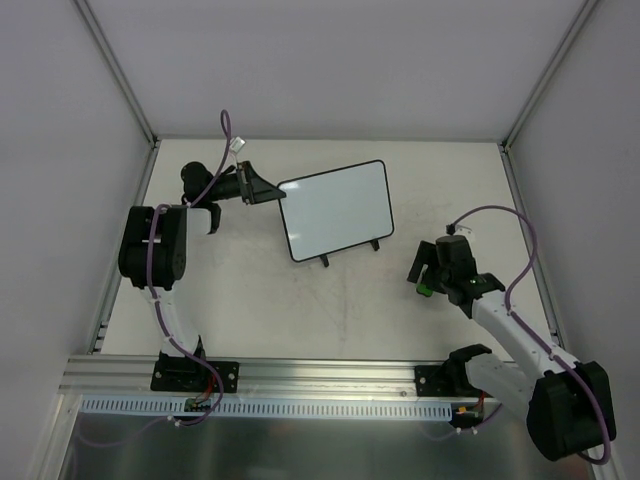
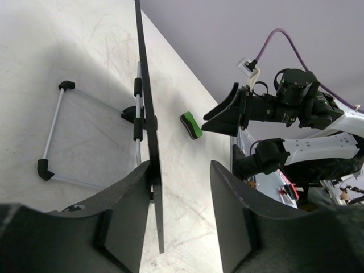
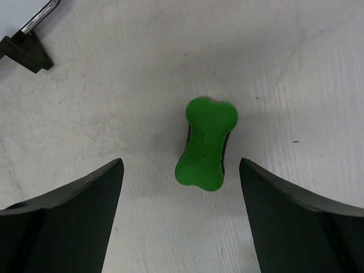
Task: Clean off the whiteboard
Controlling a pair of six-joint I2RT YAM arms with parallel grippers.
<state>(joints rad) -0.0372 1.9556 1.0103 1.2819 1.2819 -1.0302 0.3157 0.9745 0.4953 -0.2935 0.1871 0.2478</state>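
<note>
The whiteboard [image 1: 335,210] stands on its two black feet at the table's middle, its face looking blank white. My left gripper [image 1: 264,188] is open at its left edge. In the left wrist view the board [image 2: 144,96] is edge-on between the jaws of my left gripper [image 2: 181,165], close to the left finger with a wide gap to the right one. The green eraser [image 3: 206,143] lies on the table just ahead of my open right gripper [image 3: 180,161]. It also shows in the top view [image 1: 426,290] under my right gripper [image 1: 422,272], and in the left wrist view [image 2: 191,125].
The board's wire stand and black feet [image 2: 51,136] rest on the table behind it; one foot [image 3: 25,50] shows at the right wrist view's upper left. Grey walls [image 1: 320,60] enclose the table at back and sides. An aluminium rail [image 1: 300,375] runs along the near edge.
</note>
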